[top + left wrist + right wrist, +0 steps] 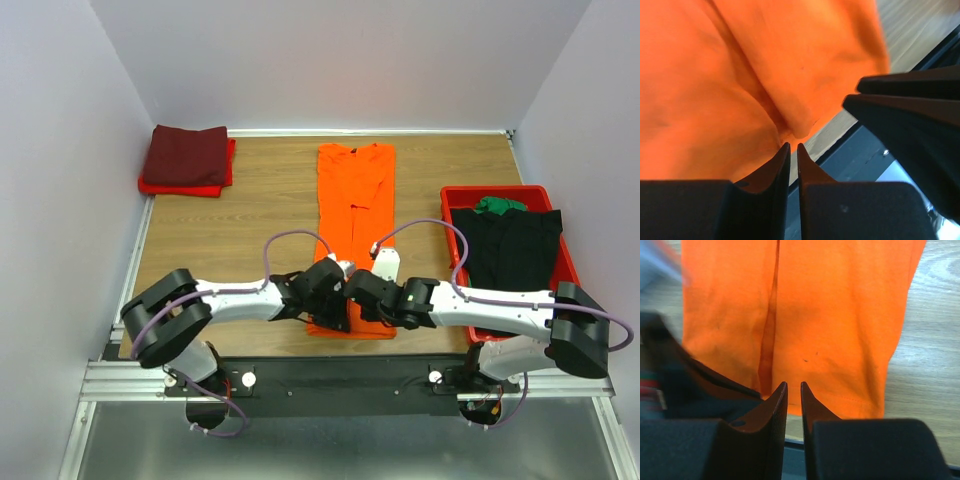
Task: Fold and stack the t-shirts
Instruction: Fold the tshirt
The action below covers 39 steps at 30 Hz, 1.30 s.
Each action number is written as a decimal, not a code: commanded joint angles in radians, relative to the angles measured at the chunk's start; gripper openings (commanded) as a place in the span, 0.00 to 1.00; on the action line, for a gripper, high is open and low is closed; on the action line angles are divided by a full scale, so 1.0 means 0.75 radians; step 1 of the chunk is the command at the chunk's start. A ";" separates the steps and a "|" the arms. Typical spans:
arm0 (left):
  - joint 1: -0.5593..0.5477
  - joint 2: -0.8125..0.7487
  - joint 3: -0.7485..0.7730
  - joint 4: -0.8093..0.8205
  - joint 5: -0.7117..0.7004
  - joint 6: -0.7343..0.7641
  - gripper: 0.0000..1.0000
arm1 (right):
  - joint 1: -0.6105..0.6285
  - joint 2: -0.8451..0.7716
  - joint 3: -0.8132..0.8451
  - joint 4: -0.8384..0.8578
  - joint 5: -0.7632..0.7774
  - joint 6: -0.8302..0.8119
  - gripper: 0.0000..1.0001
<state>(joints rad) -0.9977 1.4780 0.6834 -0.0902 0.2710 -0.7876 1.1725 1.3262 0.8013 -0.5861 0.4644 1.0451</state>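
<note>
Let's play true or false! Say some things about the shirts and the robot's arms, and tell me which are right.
The orange t-shirt lies in the middle of the table. True.
The black t-shirt is in the red tray. True.
The maroon t-shirt is in the tray too. False: it sits folded on a red t-shirt in the far left corner.
The left tool and right tool are at the orange shirt's collar. False: both are at its near hem.

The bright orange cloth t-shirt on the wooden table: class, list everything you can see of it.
The bright orange cloth t-shirt lies on the wooden table, folded lengthwise into a narrow strip, sleeves tucked in, collar far, hem near. A crease runs down its middle. The left gripper and right gripper sit nearly closed at the hem; grip unclear.
</note>
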 commanded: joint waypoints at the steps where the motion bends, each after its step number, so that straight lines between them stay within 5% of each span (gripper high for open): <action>1: -0.054 0.083 -0.048 0.163 0.078 -0.062 0.15 | 0.010 -0.001 -0.003 0.047 0.060 0.018 0.23; 15: -0.075 -0.062 -0.028 0.122 0.021 -0.077 0.15 | 0.012 -0.048 -0.054 0.107 0.005 0.014 0.23; 29: 0.224 -0.359 -0.150 -0.176 -0.167 -0.099 0.15 | 0.014 0.134 -0.089 0.315 -0.220 -0.064 0.26; 35: 0.234 -0.406 -0.177 -0.244 -0.261 -0.148 0.35 | 0.012 0.203 -0.074 0.325 -0.243 -0.076 0.24; 39: 0.246 -0.435 -0.210 -0.260 -0.275 -0.181 0.40 | 0.016 0.224 -0.060 0.334 -0.280 -0.086 0.11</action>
<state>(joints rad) -0.8234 1.1805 0.5537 -0.2405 0.1207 -0.8906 1.1725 1.4780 0.7322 -0.3569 0.2920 0.9939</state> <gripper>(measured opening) 0.391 0.155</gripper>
